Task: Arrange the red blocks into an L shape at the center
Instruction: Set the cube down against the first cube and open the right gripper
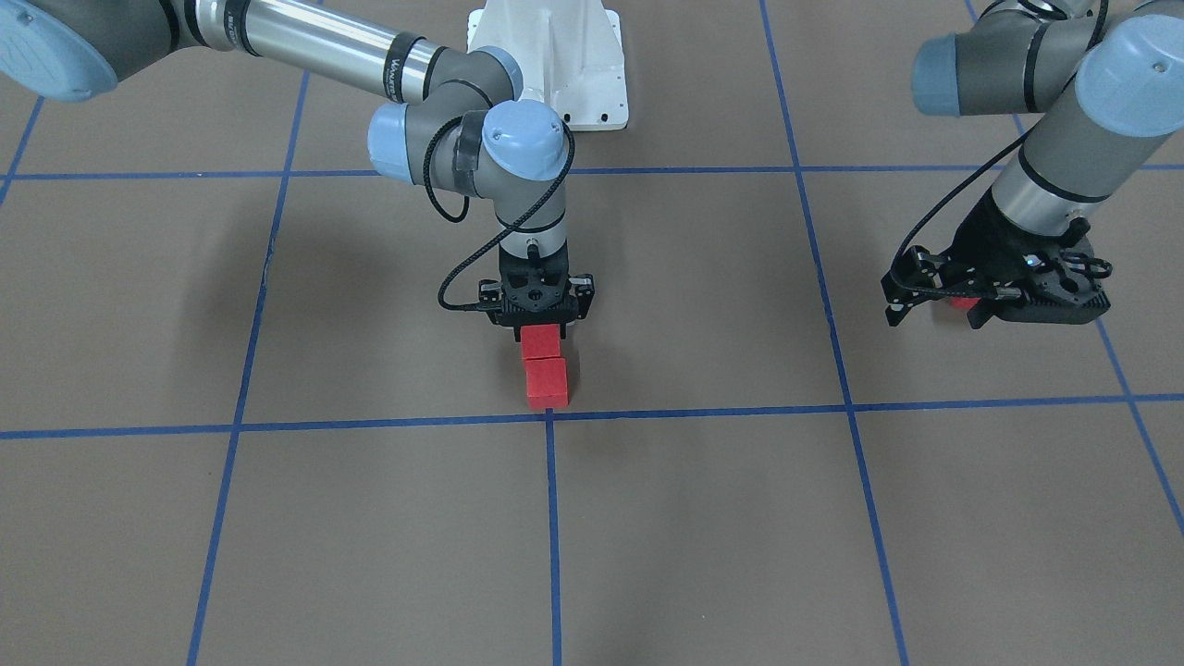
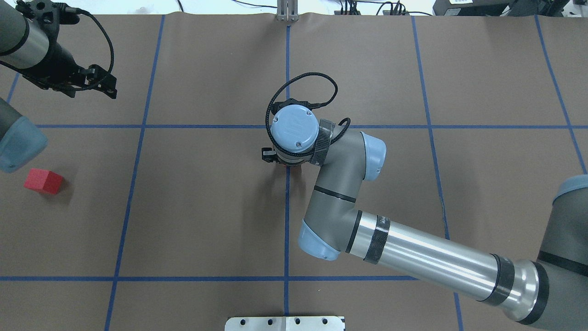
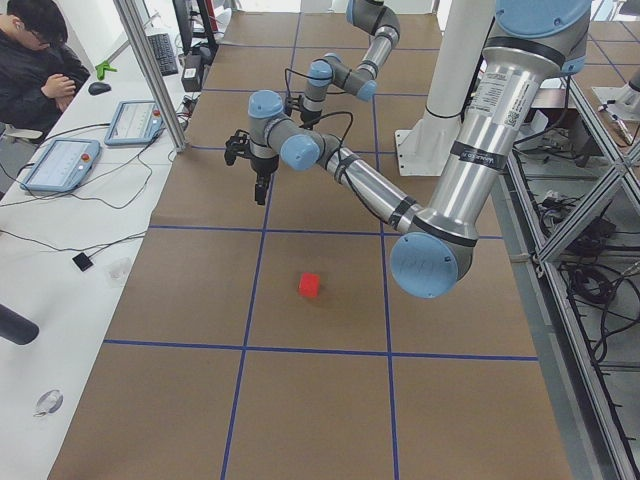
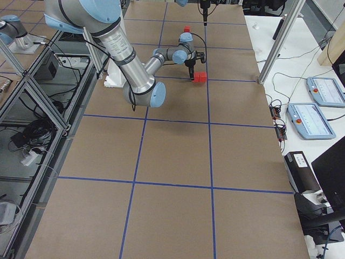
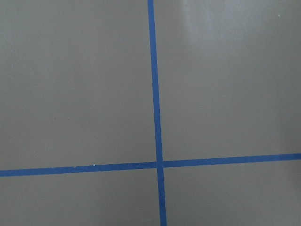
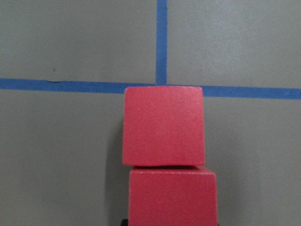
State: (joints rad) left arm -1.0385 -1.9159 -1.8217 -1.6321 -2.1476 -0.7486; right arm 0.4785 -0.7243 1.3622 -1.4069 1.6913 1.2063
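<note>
Two red blocks lie in a row, touching, on the robot's side of the center crossing [image 1: 550, 416]. The one nearer the crossing [image 1: 546, 382] sits free; it also shows in the right wrist view [image 6: 163, 125]. My right gripper [image 1: 541, 335] points straight down and is opening around the other block [image 1: 541, 344], which rests at floor level [image 6: 171, 197]. The third red block [image 2: 43, 180] lies alone at the far left. My left gripper [image 2: 106, 85] hangs open and empty above the floor, beyond that block. In the overhead view the right wrist hides the two blocks.
The white robot base plate [image 1: 555, 65] stands at the table's near edge. The left wrist view shows only brown floor and another tape crossing [image 5: 160, 165]. An operator [image 3: 40, 60] sits beside tablets along the far side.
</note>
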